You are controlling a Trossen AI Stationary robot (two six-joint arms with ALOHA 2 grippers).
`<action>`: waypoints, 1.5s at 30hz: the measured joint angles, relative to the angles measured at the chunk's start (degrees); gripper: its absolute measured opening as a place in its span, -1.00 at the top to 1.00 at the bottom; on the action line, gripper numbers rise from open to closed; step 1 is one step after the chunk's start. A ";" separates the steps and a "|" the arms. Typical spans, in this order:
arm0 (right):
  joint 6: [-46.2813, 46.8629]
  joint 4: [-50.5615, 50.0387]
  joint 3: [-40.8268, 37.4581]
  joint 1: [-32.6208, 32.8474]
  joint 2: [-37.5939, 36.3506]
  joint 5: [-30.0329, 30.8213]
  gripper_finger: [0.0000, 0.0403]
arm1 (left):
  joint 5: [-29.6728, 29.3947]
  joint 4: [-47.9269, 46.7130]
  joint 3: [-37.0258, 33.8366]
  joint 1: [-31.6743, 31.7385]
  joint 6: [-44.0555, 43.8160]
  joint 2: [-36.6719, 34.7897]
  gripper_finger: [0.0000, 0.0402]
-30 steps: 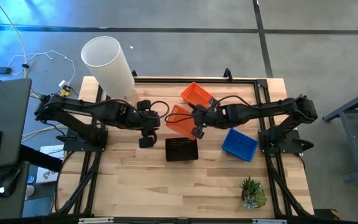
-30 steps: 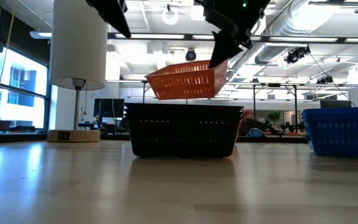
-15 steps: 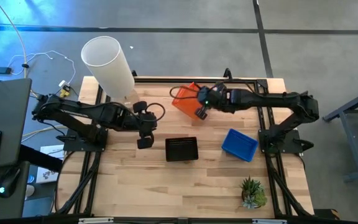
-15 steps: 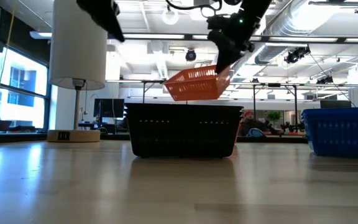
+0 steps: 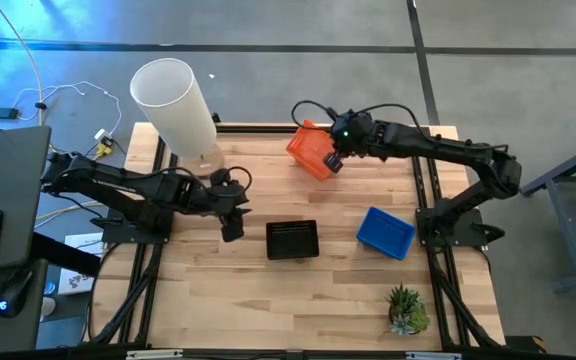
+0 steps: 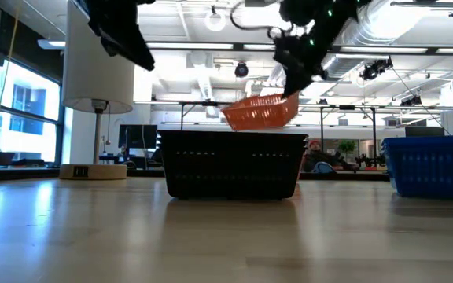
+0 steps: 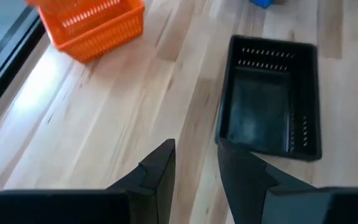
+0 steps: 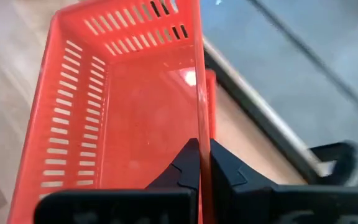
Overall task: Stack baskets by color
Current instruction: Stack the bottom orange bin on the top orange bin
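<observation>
- Your right pincer [image 8: 204,163] is clamped on the long wall of an orange basket [image 5: 310,152], held clear of the desk [image 5: 268,290] near the middle of the far edge.
- In the right wrist view a second orange rim shows just beneath the held basket; whether the two touch, you cannot tell.
- Your left pincer [image 7: 197,163] has its jaws apart and holds nothing; it hangs over the left half of the desk, short of the black basket [image 5: 292,240].
- The black basket sits flat near the desk's centre; the blue basket [image 5: 385,232] sits toward the right edge, well apart from it.
- Handling, as a judgement: the baskets look like thin mesh plastic, so light and fairly stiff, yet the walls may flex under a hard pinch.
- A grip on one wall lets the basket tilt; the low view shows it hanging slightly askew.
- Take hold at the middle of a long wall, as now, so the load balances.
- Risk: smooth plastic may slip or jam if lowered crooked into its mate; level it before release.
</observation>
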 joint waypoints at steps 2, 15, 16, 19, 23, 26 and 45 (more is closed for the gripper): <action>0.09 3.95 -3.59 -2.54 -0.70 -3.63 1.00 | 0.00 0.25 -0.31 -0.10 0.28 -0.34 0.47; 3.05 20.20 -13.98 -13.70 -2.26 -19.41 1.00 | 0.22 0.55 -0.31 -0.12 2.07 -0.32 0.47; 3.13 20.36 -14.38 -14.04 -2.23 -19.73 1.00 | 0.22 0.55 -0.31 -0.12 2.10 -0.31 0.47; 3.82 20.53 -15.31 -14.35 -1.74 -19.95 1.00 | 0.22 0.54 -0.31 -0.12 2.12 -0.29 0.47; 4.40 22.29 -16.09 -14.35 -1.67 -19.93 1.00 | 0.22 0.53 -0.31 -0.12 2.11 -0.29 0.47; 4.58 21.54 -16.23 -14.35 -1.66 -19.93 1.00 | 0.24 0.53 -0.31 -0.12 2.11 -0.29 0.47; 6.12 21.34 -16.23 -12.69 2.85 -16.48 1.00 | 0.83 0.42 -0.31 -0.12 2.12 -0.25 0.47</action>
